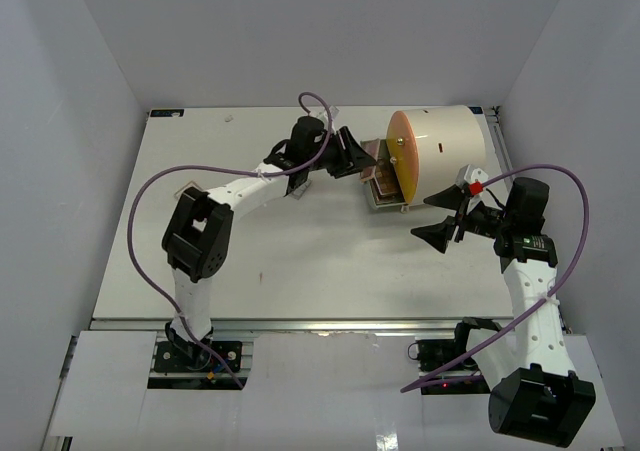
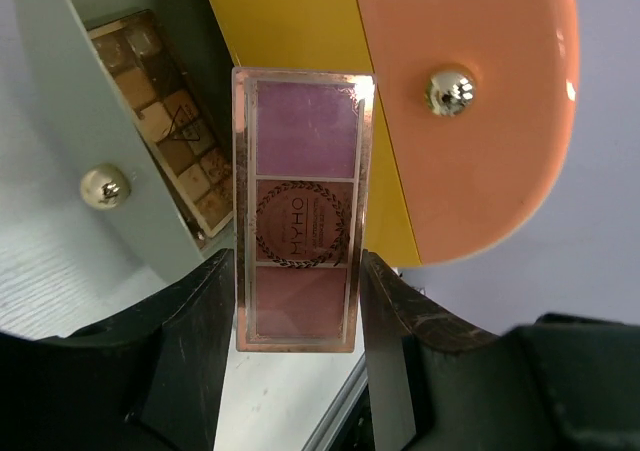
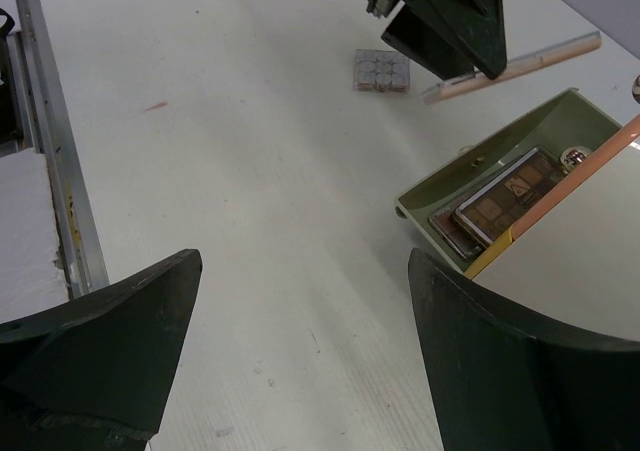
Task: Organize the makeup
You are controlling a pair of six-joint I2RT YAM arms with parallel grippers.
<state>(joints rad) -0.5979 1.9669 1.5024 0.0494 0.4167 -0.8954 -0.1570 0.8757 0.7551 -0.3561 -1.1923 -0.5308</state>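
Clock reference: top view, 12 o'clock at the table's far edge.
Left gripper (image 2: 298, 291): at 1 o'clock from the table's (image 1: 300, 261) centre. Its jaws are partly closed and clamp the long edges of the pink palette.
Pink palette (image 2: 303, 211): a rose-gold framed rectangle with three pink and brown panes. One short end sits between the fingers and the rest juts out towards the organizer. It is off the table and close to the open drawer, not lying in it.
Organizer (image 1: 445, 141): a cream cylinder on its side at 2 o'clock, with its orange front (image 2: 480, 121) carrying a gold knob.
Drawer (image 2: 60, 81): grey-green with a gold knob, pulled out at 7 o'clock from the orange front.
Brown eyeshadow palette (image 3: 505, 196): lies flat in the drawer on top of another flat palette.
Small grey square palette (image 3: 382, 71): lies flat on the table. In the right wrist view it is at 9 o'clock from the left gripper's fingers and well apart from the drawer.
Right gripper (image 3: 302, 271): at 3 o'clock from the table's centre and 4 o'clock from the drawer. Its jaws are spread wide with nothing between them, above bare table.
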